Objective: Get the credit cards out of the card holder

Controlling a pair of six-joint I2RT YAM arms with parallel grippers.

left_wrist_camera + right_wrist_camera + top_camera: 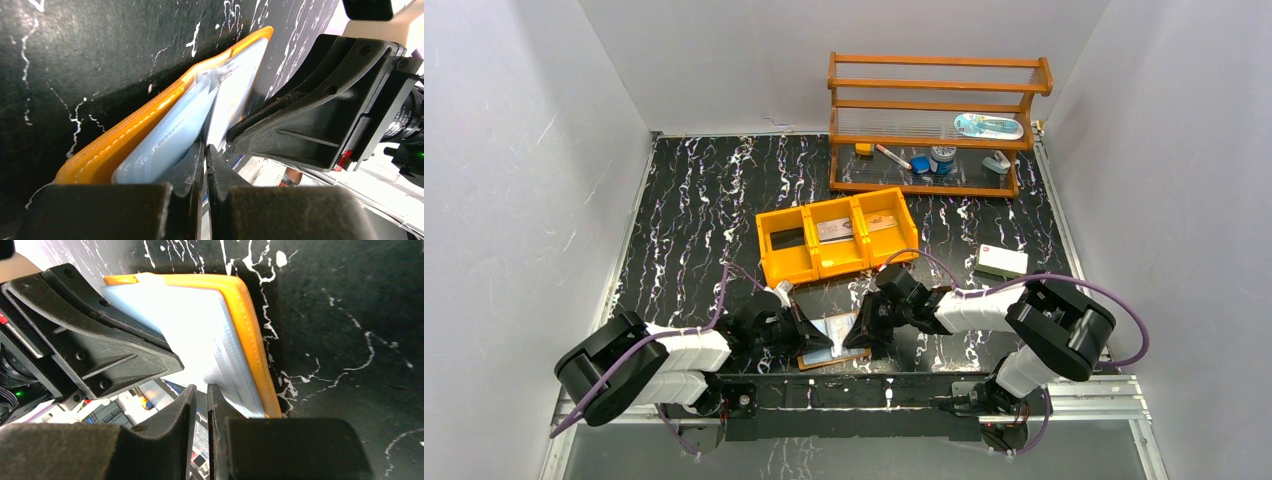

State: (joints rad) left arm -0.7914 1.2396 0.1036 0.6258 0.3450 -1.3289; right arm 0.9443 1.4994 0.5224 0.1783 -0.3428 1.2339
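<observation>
The orange-tan card holder (pixel 820 360) lies open near the table's front edge, between both grippers. Its pale blue-grey pockets (pixel 165 135) fan upward. My left gripper (pixel 205 147) comes in from the left (pixel 807 330) and is shut, with a thin pale leaf of the holder (pixel 235 95) running into its jaws. I cannot tell whether that leaf is a card or a pocket. My right gripper (pixel 201 387) reaches in from the right (pixel 859 330). Its jaws stand a narrow slit apart at the holder's (pixel 245 320) pale edge, with nothing visible between them. Three credit cards (pixel 836 230) lie in the tray.
An orange three-compartment tray (pixel 774 265) stands just behind the holder. A white box (pixel 1002 261) lies at the right. A wooden shelf (pixel 934 85) with small items stands at the back right. Grey walls close in the table on the left, the right and the back.
</observation>
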